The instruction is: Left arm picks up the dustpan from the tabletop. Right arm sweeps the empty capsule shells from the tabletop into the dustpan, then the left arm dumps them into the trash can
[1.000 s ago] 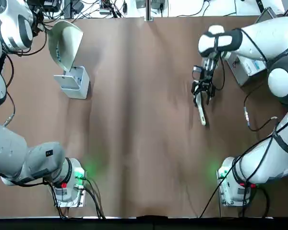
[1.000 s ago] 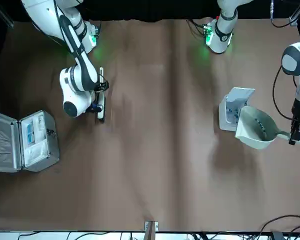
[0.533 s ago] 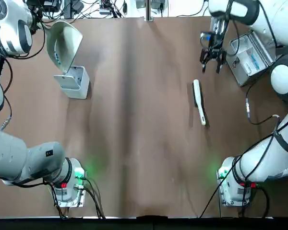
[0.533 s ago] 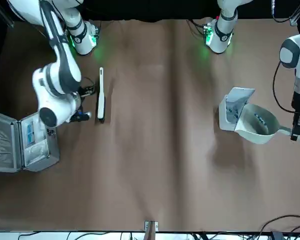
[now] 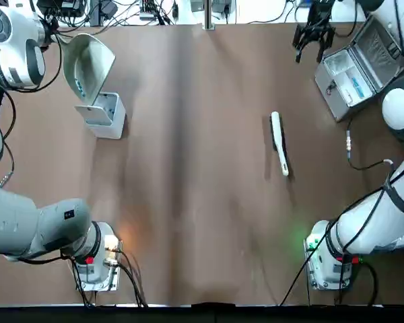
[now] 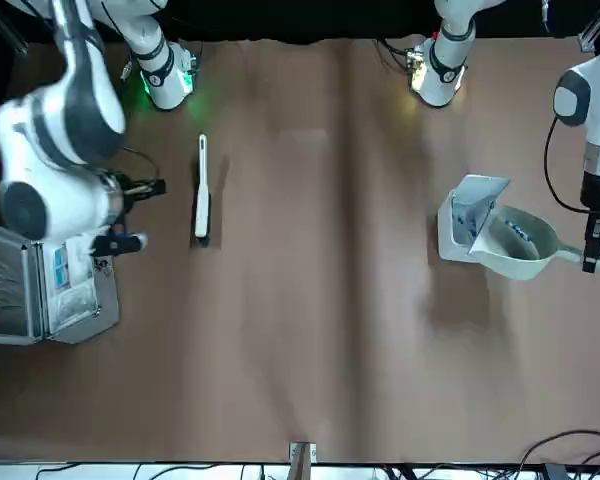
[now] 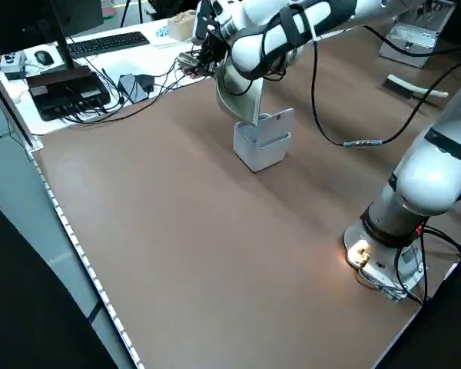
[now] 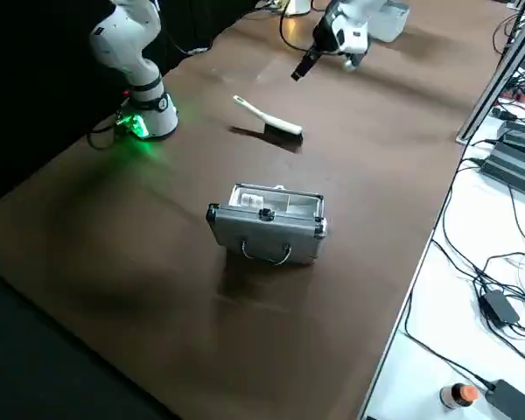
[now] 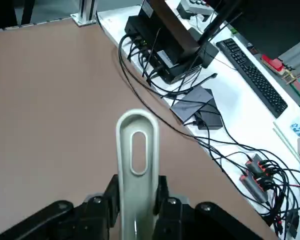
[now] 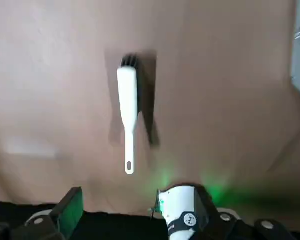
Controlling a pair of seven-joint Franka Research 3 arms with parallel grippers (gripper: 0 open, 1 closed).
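Dustpan (image 6: 518,250) tilted at the trash can (image 5: 106,122), mouth at the opening, handle pointing out past the robot's left side of the bin. Clamped by that handle in the left gripper (image 6: 590,263), fingers pressed against both sides of it, near the far left corner of the tabletop (image 5: 202,202). Empty capsule shells (image 6: 518,231), tiny and blue-and-white, scattered on the pan's inner surface, with more small blue specks visible inside the bin. Lid (image 6: 485,187) standing open on the bin, bin itself upright on the brown surface. On the robot's right, the right gripper (image 5: 308,57) raised at the far side, near the silver case (image 5: 343,84), fingers spread wide apart and grasping nothing. Case open too, with white contents and a blue item inside. Between bin and case, nearer the case, the brush (image 5: 280,145), lying on the tabletop: white handle end toward the robot, black bristles toward the far side, touched by neither gripper.
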